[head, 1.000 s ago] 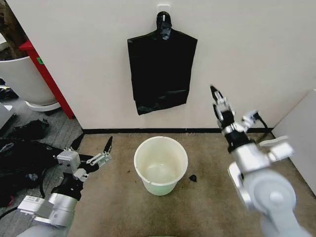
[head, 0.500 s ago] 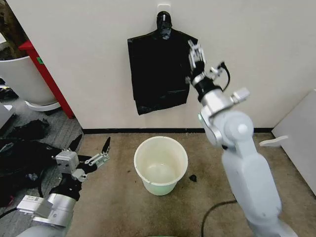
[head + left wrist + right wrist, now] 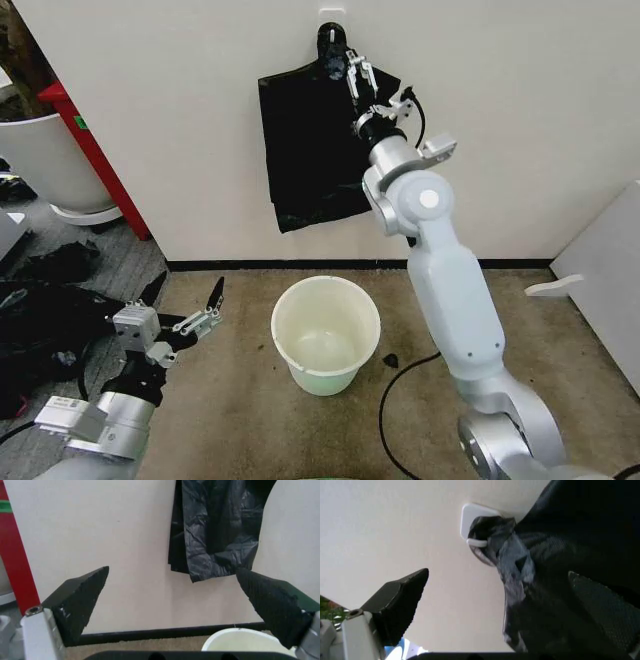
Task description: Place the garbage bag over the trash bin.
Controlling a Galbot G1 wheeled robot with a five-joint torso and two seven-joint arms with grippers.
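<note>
The right tool (image 3: 356, 66) has swung up and left to the garbage bag (image 3: 318, 150) hanging from its wall hook (image 3: 479, 542), jaws wide beside the knot. The left tool (image 3: 188, 300) waits spread near the trash bin (image 3: 326, 335) on the floor.

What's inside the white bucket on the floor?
Nothing. The bucket looks empty, with its pale bottom showing. The black bag still hangs on the wall hook above, with the right gripper open at its top. The left gripper waits open beside the bucket.
</note>
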